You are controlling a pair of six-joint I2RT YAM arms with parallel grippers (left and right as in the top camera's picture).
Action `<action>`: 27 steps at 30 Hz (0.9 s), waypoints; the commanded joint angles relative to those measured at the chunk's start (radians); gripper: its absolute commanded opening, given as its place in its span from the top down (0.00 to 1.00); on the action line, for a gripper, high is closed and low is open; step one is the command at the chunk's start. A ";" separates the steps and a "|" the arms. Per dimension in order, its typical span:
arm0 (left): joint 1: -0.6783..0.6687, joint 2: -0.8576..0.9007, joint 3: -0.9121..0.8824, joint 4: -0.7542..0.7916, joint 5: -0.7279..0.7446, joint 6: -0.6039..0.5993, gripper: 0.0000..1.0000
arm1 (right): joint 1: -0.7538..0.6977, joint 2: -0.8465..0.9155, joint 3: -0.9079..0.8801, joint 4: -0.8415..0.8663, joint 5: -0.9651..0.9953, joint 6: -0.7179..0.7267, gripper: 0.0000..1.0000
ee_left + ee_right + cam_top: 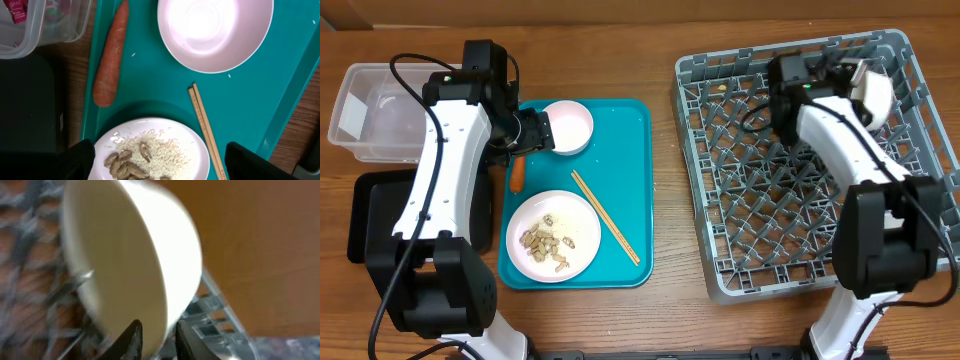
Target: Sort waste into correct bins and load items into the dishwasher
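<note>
Blur smeared most of the right wrist view; the pegs of the grey dish rack (pixel 215 315) beside the right end effector (pixel 159 339) showed only as streaks. A bowl (pixel 125 255) took up the left and middle of that view, its upper part cut off by the frame edge. The right fingers (pixel 131 339) were slightly open and opening, with the bowl's rim between them. From overhead the bowl (pixel 873 92) sat tipped on its side above the rack's far right corner. Whether it touched the pegs could not be told. The right arm reached forward over the rack.

The left arm stretched forward along the teal tray (pixel 630 180), wrist turned toward it. The left end effector (pixel 167 165) stood wide open and gripped nothing; only its finger ends showed at the bottom corners.
- Beneath it: plate (pixel 190 145) with peanuts (pixel 125 169) and rice (pixel 165 150), cut off below.
- Ahead: second bowl (pixel 215 35), far rim out of frame.
- Ahead-left: carrot (pixel 110 55) along the tray's left edge.
- To its right: chopsticks (pixel 205 130), running out of frame.
- Far ahead-left: a corner of the clear tub (pixel 55 25), wrapper (pixel 17 10) partly visible inside.
- To its left: black tray (pixel 25 100) on the counter (pixel 660 40).
</note>
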 commanded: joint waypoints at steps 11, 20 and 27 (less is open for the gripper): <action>-0.006 -0.030 0.014 0.005 -0.006 0.008 0.13 | 0.023 -0.211 0.031 -0.147 -0.415 0.102 0.46; -0.012 -0.007 0.014 0.094 -0.006 -0.014 0.13 | 0.041 -0.349 0.042 -0.006 -1.436 -0.214 0.39; -0.019 0.116 0.014 0.200 -0.006 -0.029 0.12 | 0.181 -0.348 0.041 0.008 -1.410 -0.247 0.39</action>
